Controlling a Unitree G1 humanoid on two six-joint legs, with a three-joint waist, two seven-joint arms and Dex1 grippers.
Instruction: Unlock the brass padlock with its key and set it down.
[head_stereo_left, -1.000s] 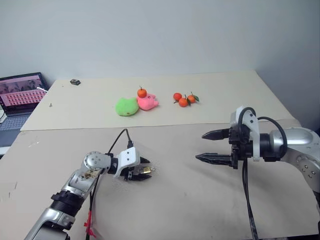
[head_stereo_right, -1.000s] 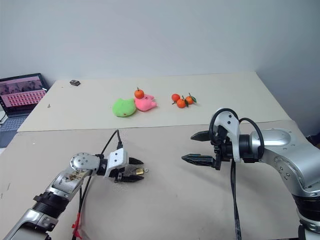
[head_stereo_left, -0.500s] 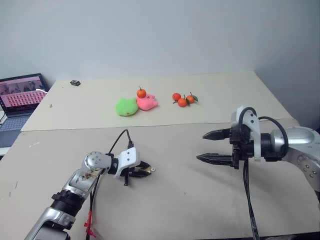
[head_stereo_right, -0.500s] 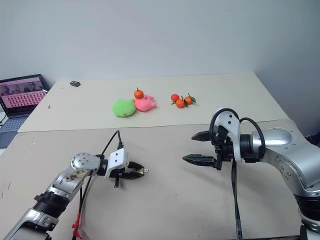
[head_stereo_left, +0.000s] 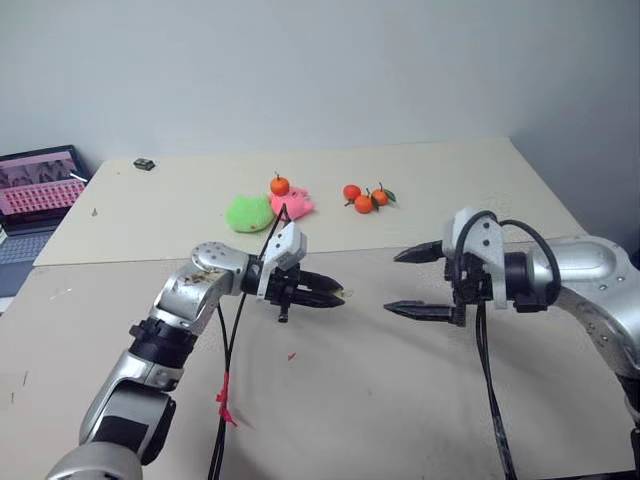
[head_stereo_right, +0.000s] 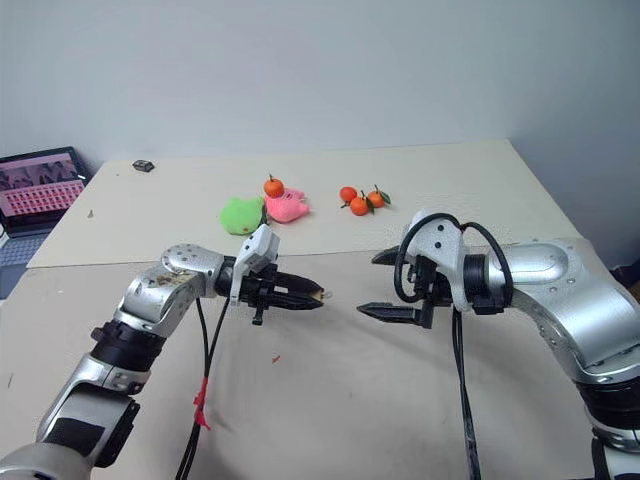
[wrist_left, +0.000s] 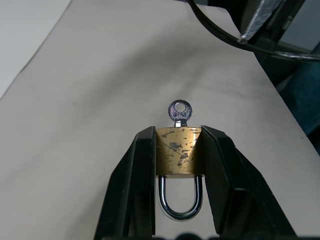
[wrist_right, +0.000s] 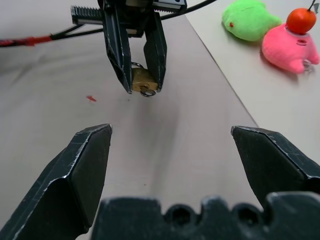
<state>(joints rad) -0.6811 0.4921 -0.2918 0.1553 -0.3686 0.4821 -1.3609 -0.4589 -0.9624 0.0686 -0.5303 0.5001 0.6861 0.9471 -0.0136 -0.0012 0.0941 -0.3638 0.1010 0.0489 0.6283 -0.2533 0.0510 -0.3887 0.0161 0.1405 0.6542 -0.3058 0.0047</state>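
The brass padlock (wrist_left: 179, 151) is a tiny gold-yellow block with dark scuffs on its face and a thin silvery shackle (wrist_left: 180, 200), which looks closed. It is pinched by its two sides between the black fingers (wrist_left: 137, 180) of the left hand (head_stereo_left: 328, 297), held in the air above the table (head_stereo_left: 400, 400). A small silvery key (wrist_left: 180, 112) sticks out of its keyhole end, pointing away from the hand.

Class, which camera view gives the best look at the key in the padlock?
The left wrist view: the key sticks out of the padlock, which the left end effector grips, bow fully visible. The right wrist view shows it as a small ring under the padlock; in the eye views it is too small to make out.
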